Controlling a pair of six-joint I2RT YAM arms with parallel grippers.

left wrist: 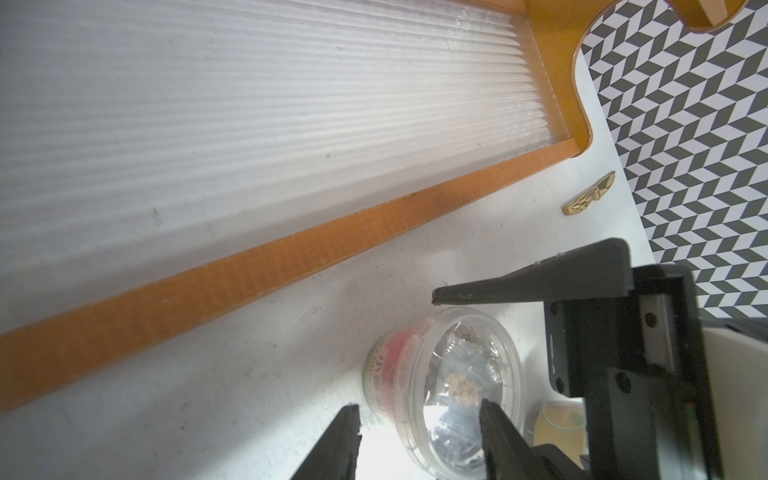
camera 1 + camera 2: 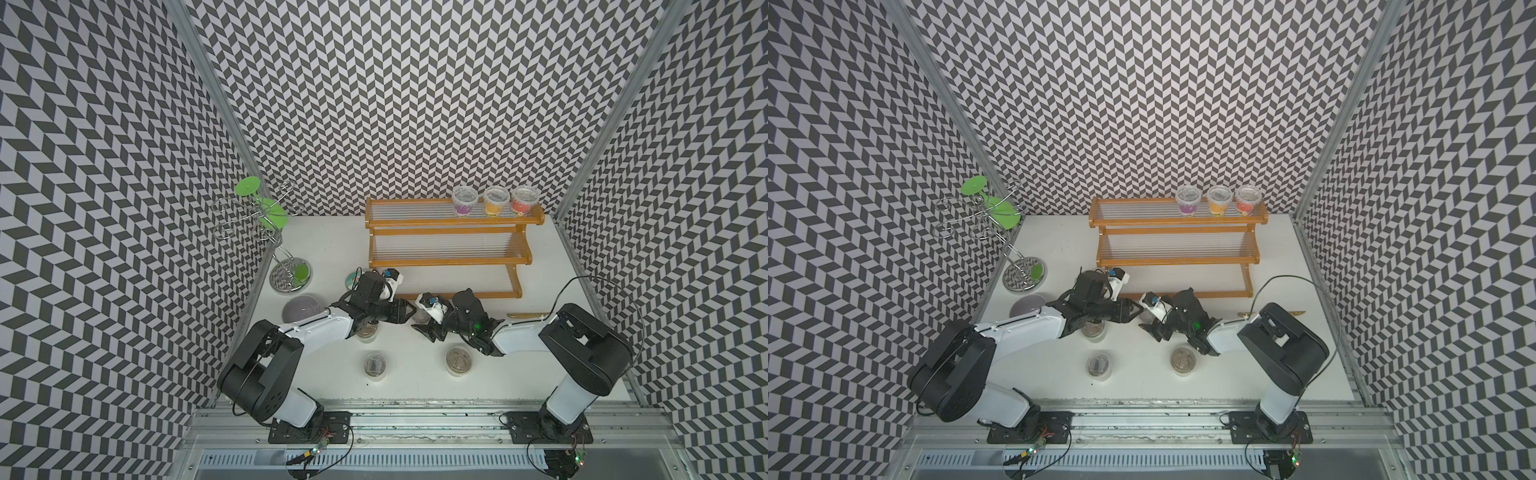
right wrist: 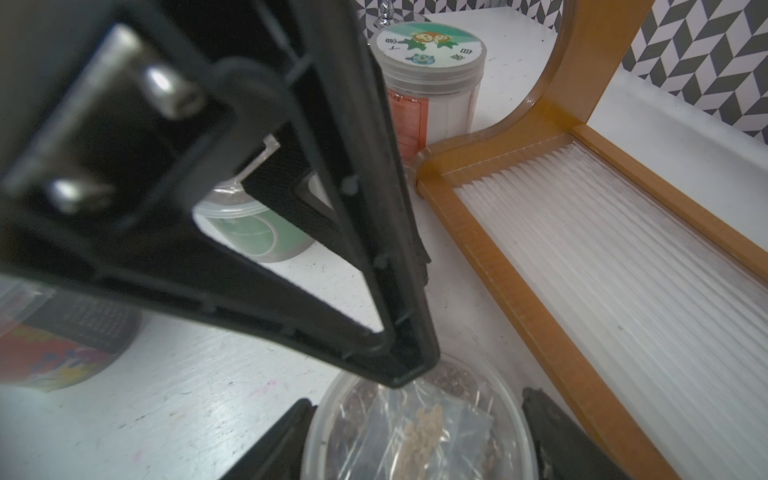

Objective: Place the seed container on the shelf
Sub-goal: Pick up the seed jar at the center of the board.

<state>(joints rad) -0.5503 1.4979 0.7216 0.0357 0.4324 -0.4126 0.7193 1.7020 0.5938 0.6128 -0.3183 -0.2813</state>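
Observation:
The seed container (image 3: 415, 432) is a clear lidded tub with a seed packet inside, standing on the white table in front of the shelf (image 2: 451, 262). It is mostly hidden between the arms in both top views (image 2: 419, 318). My right gripper (image 3: 417, 411) is shut on it, a finger against each side of its rim. My left gripper (image 1: 419, 409) is open, close above the tub (image 1: 449, 386) and holding nothing. One of its fingers (image 3: 390, 332) crosses the right wrist view just over the lid. The shelf's lowest ribbed tier (image 1: 249, 266) lies right beside the tub.
Three tubs with coloured contents (image 2: 494, 201) stand on the shelf's top tier. Other tubs (image 2: 375, 365) (image 2: 459, 360) sit on the table near the front. A cartoon-lidded jar (image 3: 428, 45), a grey bowl (image 2: 300, 309), a silver wire stand (image 2: 270, 232) and a gold piece (image 2: 525, 316) surround the arms.

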